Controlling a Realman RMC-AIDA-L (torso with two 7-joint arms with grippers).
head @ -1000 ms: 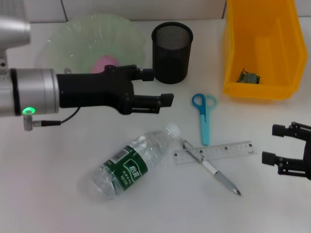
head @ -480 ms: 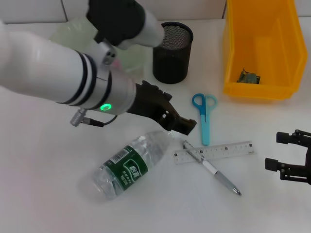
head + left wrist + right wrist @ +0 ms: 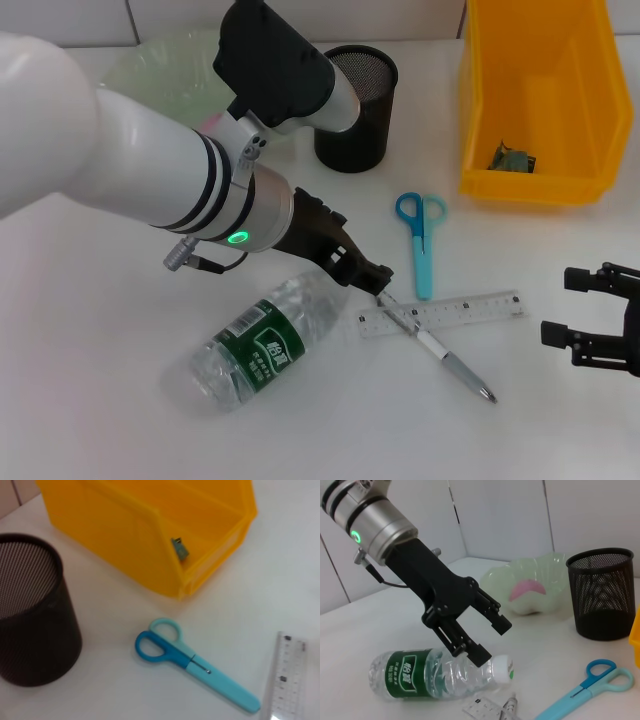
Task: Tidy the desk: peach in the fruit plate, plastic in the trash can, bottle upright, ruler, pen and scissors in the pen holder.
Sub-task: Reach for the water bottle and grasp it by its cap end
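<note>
Bottle (image 3: 262,343) lies on its side on the bench (image 3: 90,400), near the front-middle, green label up. Long axis runs diagonal: base toward the robot's left and near edge, white cap (image 3: 503,668) pointing away toward the ruler (image 3: 442,313) and pen (image 3: 432,346), almost touching them.

Step in hand, as I read it: bottle upright. Left gripper (image 3: 485,639) hangs right over the neck, fingers apart, one finger tip just at the shoulder by the cap, the other raised above it. Nothing gripped.

Next move calls for: drop so the fingers straddle the neck, close, then pivot the bottle up onto its base. Bottle looks thin-walled and nearly empty, so it may crush or slide; watch the pen lying crossed over the ruler right beside the cap.

Outward: scissors (image 3: 419,240) just beyond the ruler, handles toward the pen holder (image 3: 355,107). Trash can (image 3: 535,105) behind on the right with a small scrap in it. Peach (image 3: 529,588) sits in the fruit plate (image 3: 530,575).

Right gripper (image 3: 598,320) parked at the right edge, fingers apart, empty.
</note>
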